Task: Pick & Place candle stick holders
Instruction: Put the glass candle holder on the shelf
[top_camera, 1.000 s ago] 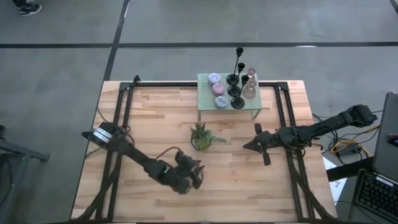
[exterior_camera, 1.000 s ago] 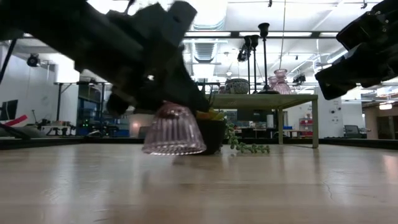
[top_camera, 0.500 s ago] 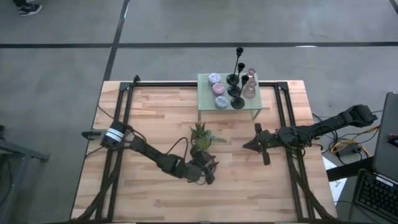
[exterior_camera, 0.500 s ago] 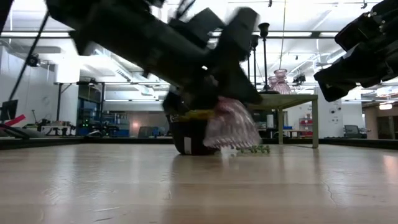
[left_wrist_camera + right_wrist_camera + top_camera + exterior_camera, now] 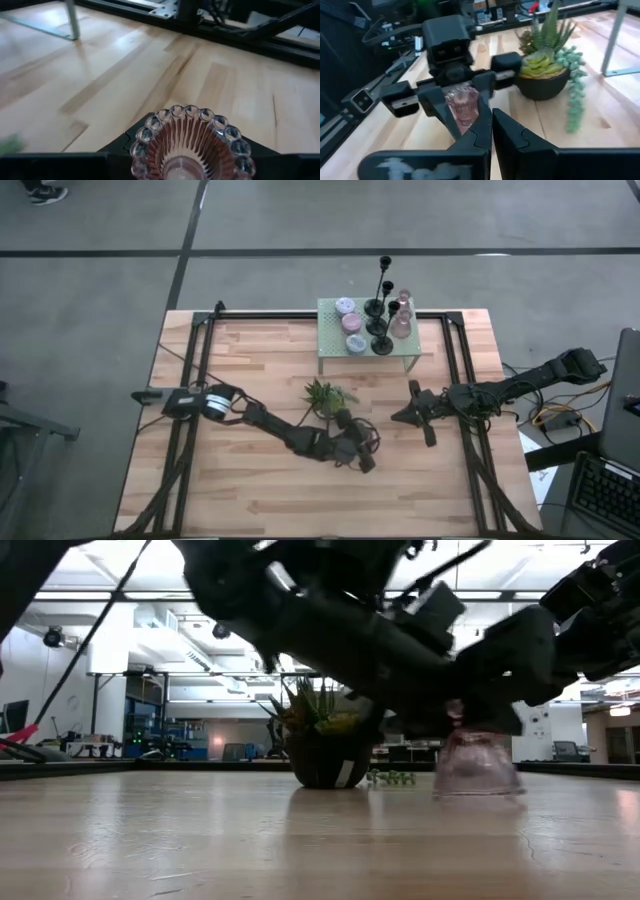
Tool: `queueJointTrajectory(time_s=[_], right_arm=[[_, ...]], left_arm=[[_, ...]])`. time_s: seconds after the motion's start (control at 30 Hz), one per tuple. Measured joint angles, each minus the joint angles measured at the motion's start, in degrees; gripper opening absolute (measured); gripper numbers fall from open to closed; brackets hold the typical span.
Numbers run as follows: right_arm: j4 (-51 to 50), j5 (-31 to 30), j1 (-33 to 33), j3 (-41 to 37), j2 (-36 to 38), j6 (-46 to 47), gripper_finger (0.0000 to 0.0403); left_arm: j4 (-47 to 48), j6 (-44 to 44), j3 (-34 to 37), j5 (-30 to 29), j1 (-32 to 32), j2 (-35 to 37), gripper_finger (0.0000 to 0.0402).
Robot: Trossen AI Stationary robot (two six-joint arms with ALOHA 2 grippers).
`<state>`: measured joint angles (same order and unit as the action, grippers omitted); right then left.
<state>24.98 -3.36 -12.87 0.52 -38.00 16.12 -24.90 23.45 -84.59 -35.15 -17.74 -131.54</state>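
A pink ribbed glass candle holder [image 5: 478,765] with a beaded rim sits between the fingers of my left gripper [image 5: 362,458], which is low over the table's middle, just right of the small plant [image 5: 325,398]. Three slim black candlesticks [image 5: 382,290] and small round holders [image 5: 350,325] stand on the pale green mesh rack [image 5: 330,332] at the far side. My right gripper [image 5: 397,416] waits shut at the right, pointing toward the left gripper. My left gripper pinches the pink holder's ribbed sides [image 5: 462,105] between its two fingers [image 5: 436,106], one on each side. The fingers reach nearly level from the table's left. The holder stands with its wide beaded end [image 5: 478,788] down, close over the wood; I cannot tell whether it touches.
The potted plant [image 5: 325,745] with trailing green beads stands just behind the left arm. Black frame rails [image 5: 455,380] run along the table's left and right sides. Bare wood lies between the left gripper and the table's near edge.
My left gripper has carried the pink holder low over the wood toward the table's right edge, passing in front of the plant. The wrist has rolled a little, and the holder still has its wide end down, as half a second ago. The hold has barely changed.
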Motion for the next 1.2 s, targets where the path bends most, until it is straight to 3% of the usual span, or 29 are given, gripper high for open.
queueJointTrajectory(time_s=[0.17, 0.37, 0.87, 1.2], right_arm=[[-0.4, 2.2, 0.0, 0.0, 0.1, 0.0, 0.0009], [-0.6, 2.5, 0.0, 0.0, 0.1, 0.0, 0.0009], [-0.8, 5.0, 0.0, 0.0, 0.0, 0.5, 0.0009], [-0.5, 6.8, 0.0, 0.0, 0.1, 3.2, 0.0009]], left_arm=[[-0.6, -0.5, -4.6, 5.2, 1.1, -3.6, 0.0142], [0.0, 1.2, -5.6, 5.5, 1.2, -4.2, 0.0153], [0.4, 2.0, -5.8, 6.0, 1.1, -3.5, 0.0318], [1.2, -3.0, -6.0, 9.8, 1.1, 0.9, 0.0332]])
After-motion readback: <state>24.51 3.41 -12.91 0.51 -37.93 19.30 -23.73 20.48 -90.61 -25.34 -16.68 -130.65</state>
